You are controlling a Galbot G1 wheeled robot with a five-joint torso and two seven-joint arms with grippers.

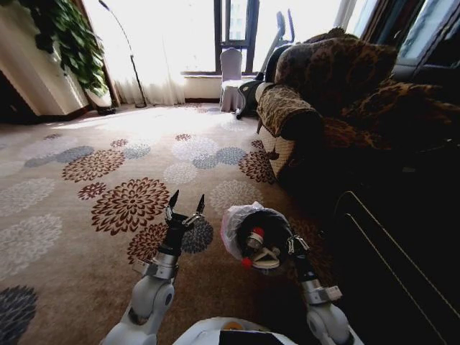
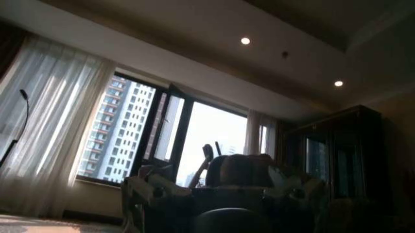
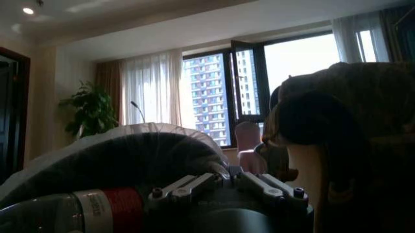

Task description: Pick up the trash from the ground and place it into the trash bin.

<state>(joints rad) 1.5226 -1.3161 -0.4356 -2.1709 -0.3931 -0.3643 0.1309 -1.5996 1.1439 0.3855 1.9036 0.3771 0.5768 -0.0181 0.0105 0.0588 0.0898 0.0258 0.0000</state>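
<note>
**Bottle at the bin mouth, risk of a miss**

I had the right pincer [image 1: 277,253] at the mouth of the trash bin [image 1: 233,224], which it held by the rim above the carpet [image 1: 65,287] near the sofa [image 1: 338,93]. Its jaws were shut, and a clear bottle with red cap [image 1: 253,237] lay in the bin. I judged that the tilted bin could tip or roll if the arm pushed its rim, and the bottle might fall beside it. The left pincer [image 1: 185,207] was open and empty above the carpet. The right wrist view showed the bottle's red label [image 3: 107,206] against the liner [image 3: 149,133]; the head view gave the bin's lean.
</note>
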